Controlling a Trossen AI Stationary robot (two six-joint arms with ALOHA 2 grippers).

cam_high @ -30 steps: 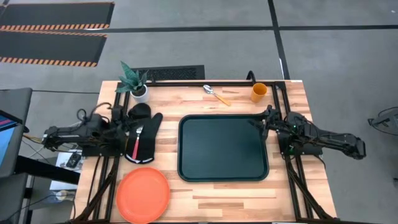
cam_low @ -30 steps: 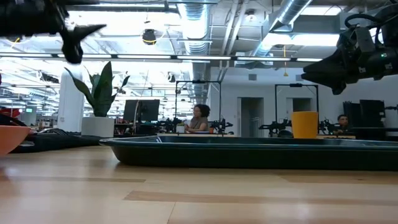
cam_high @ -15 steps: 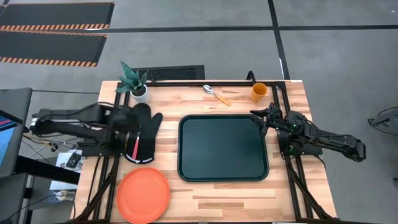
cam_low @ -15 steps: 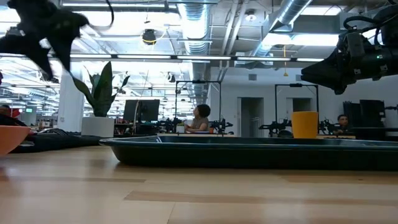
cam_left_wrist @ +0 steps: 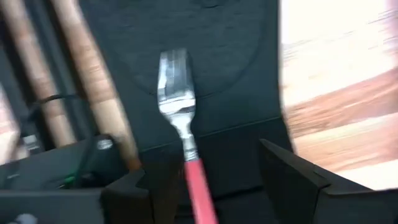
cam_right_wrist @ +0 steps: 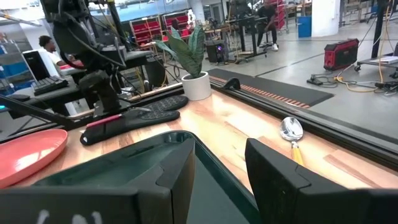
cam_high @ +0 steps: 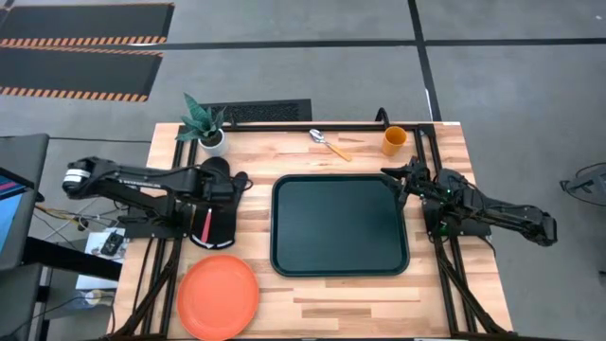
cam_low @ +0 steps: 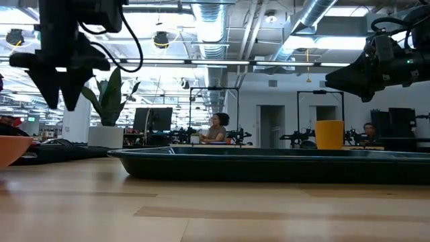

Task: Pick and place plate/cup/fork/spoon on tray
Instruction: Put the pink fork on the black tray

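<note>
An orange-red plate (cam_high: 218,297), a dark green-black tray (cam_high: 340,225), an orange-yellow cup (cam_high: 395,140), a red-handled silver fork (cam_left_wrist: 182,151) on a black mitt (cam_high: 220,210), all on a pale wood-striped desk (cam_high: 322,303).

Open-plan robotics lab: exposed ceiling ducts (cam_low: 222,27), rows of workbenches (cam_right_wrist: 68,84), hazard-striped floor mats (cam_high: 80,47).

Both slim arms are matt black with looping black cables and blocky, angular fingers (cam_right_wrist: 273,177).

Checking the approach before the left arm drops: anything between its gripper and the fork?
Nothing visible. The left gripper is open directly above the fork, which lies bare on the black oven mitt. The fork's red handle runs between the fingers.
</note>
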